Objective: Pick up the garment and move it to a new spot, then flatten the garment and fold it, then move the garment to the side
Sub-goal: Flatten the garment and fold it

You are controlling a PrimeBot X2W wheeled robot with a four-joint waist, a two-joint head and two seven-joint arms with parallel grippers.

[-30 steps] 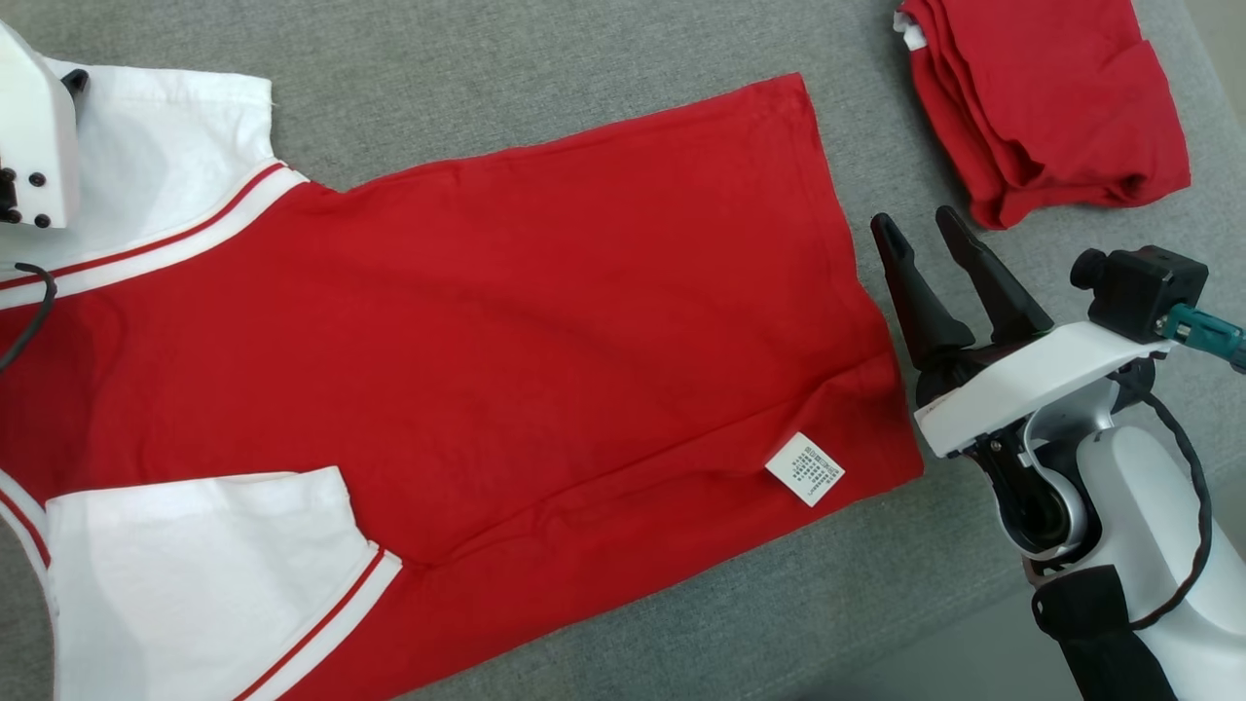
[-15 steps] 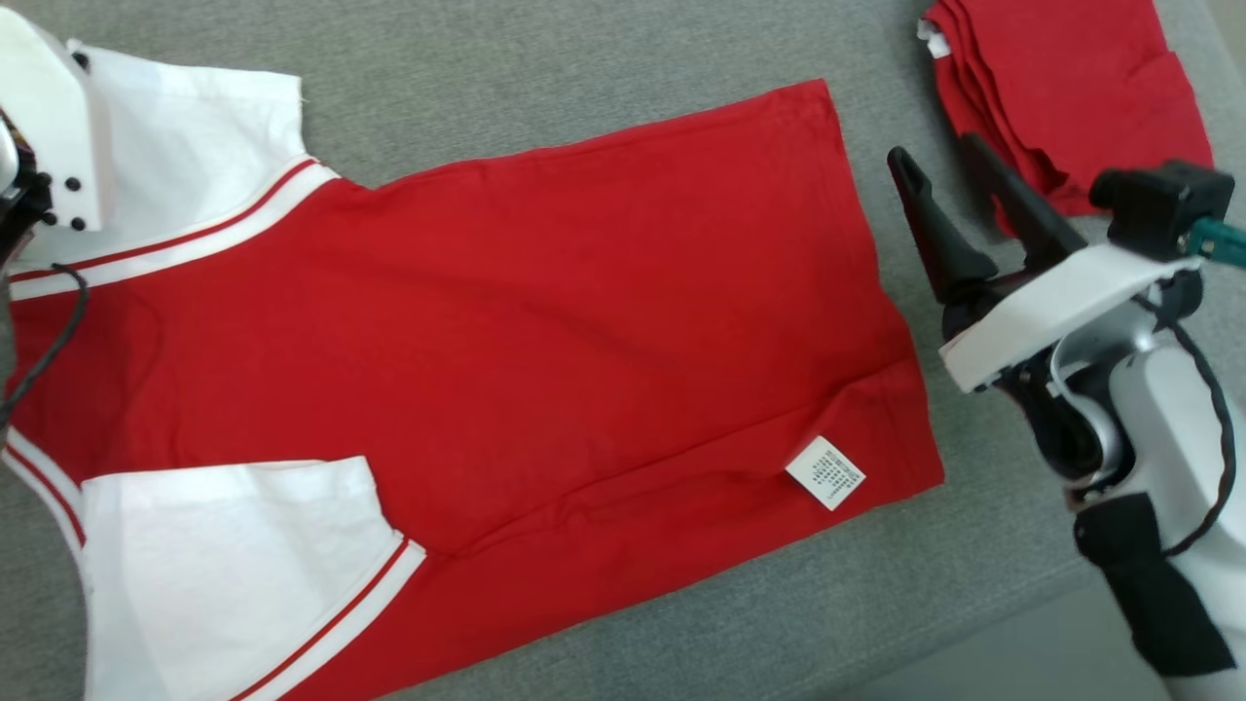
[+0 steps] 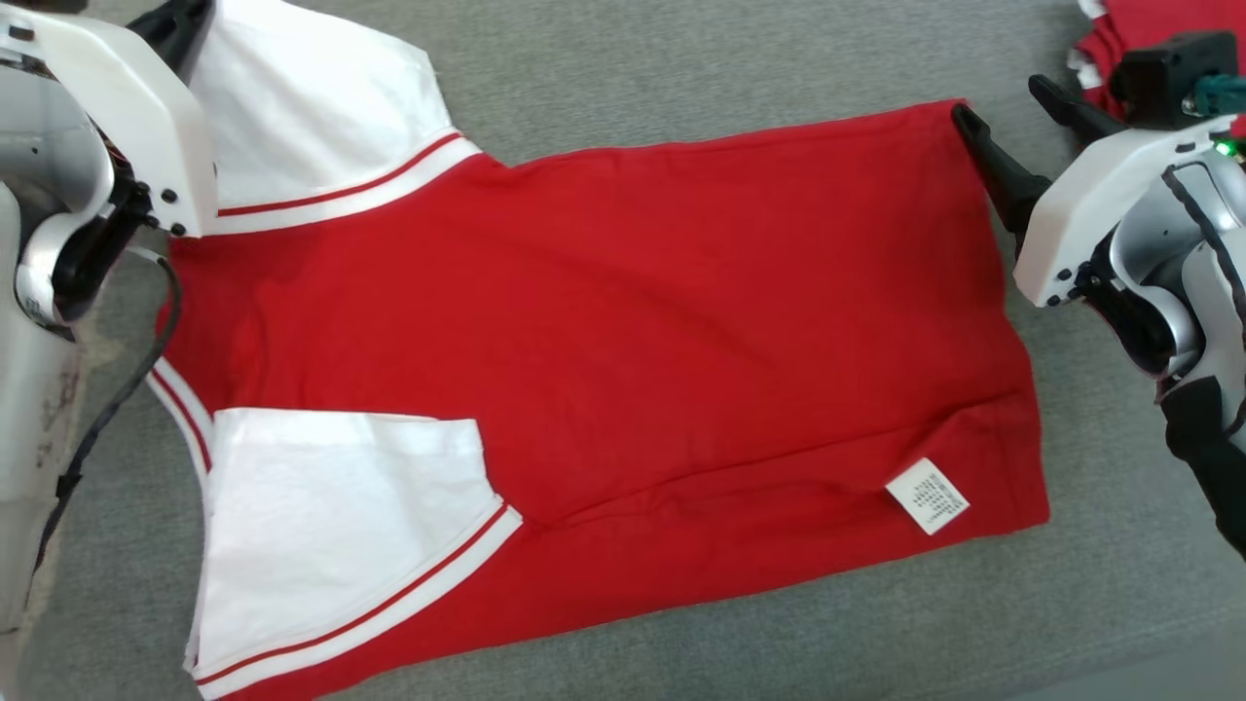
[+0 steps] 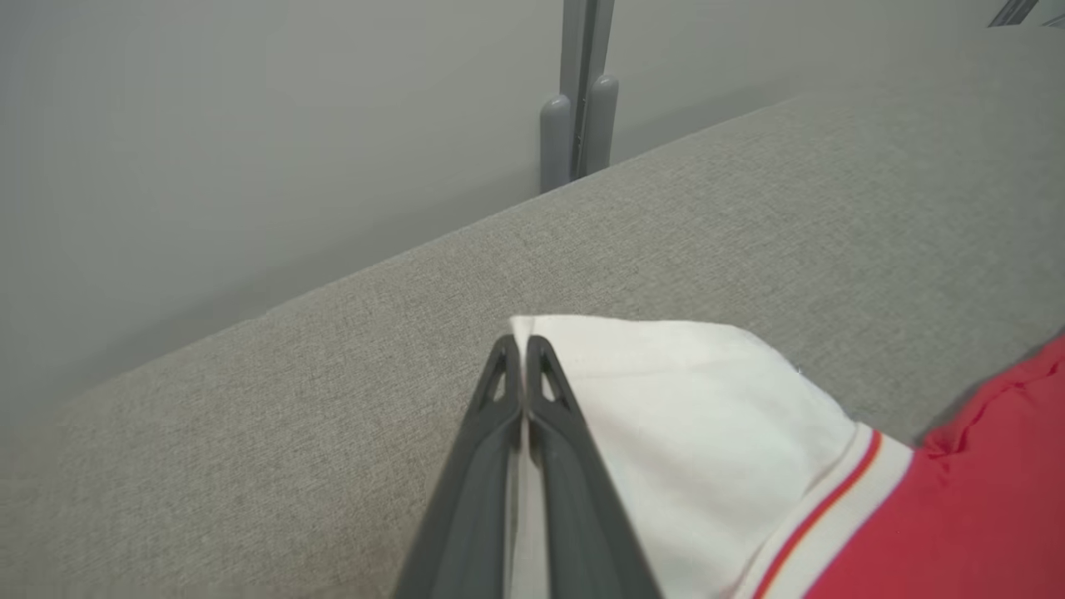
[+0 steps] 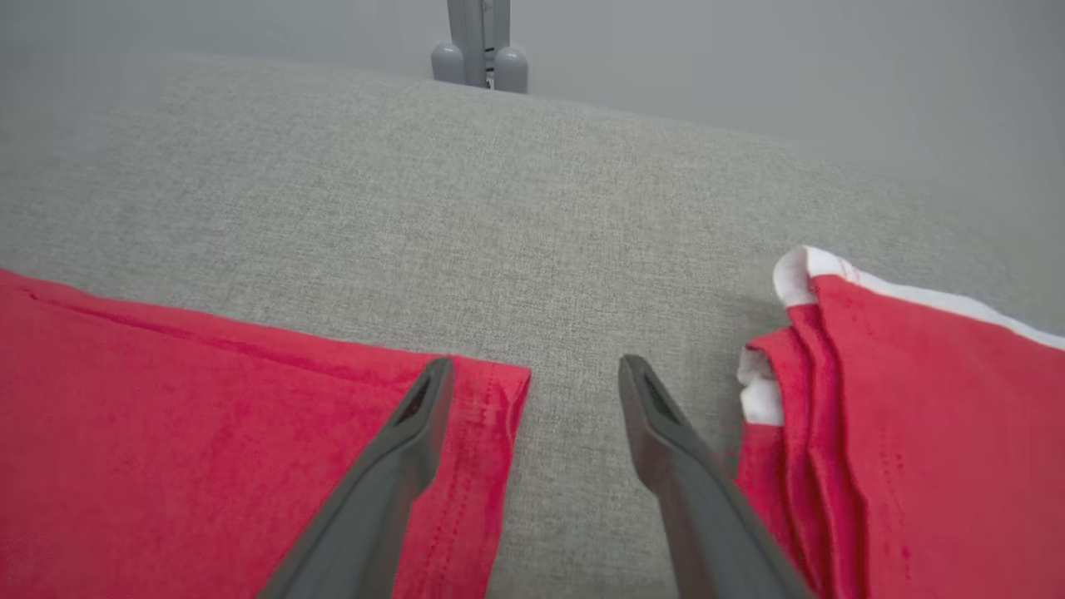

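The garment [image 3: 623, 321], red with white sleeves and striped trim, lies spread flat on the grey cloth surface [image 3: 681, 68]. My left gripper [image 3: 180, 19] is at the far left, shut on the outer corner of the far white sleeve [image 4: 682, 416]. In the left wrist view a strip of white cloth shows between the closed fingers of the left gripper [image 4: 522, 341]. My right gripper [image 3: 1000, 102] stands open at the hem's far right corner. In the right wrist view one finger of the right gripper [image 5: 537, 366] lies over the red hem [image 5: 208, 416] and the other over bare grey surface.
A folded stack of red clothes [image 5: 915, 433] lies just right of my right gripper, at the top right corner of the head view [image 3: 1100, 39]. A white care label [image 3: 927, 497] sits near the hem's near corner. A grey post [image 5: 478, 42] stands beyond the surface's far edge.
The head camera has shifted, so the whole picture slid right. My left gripper has closed on the sleeve corner. My right gripper has moved from beside the hem up to its far corner, still open.
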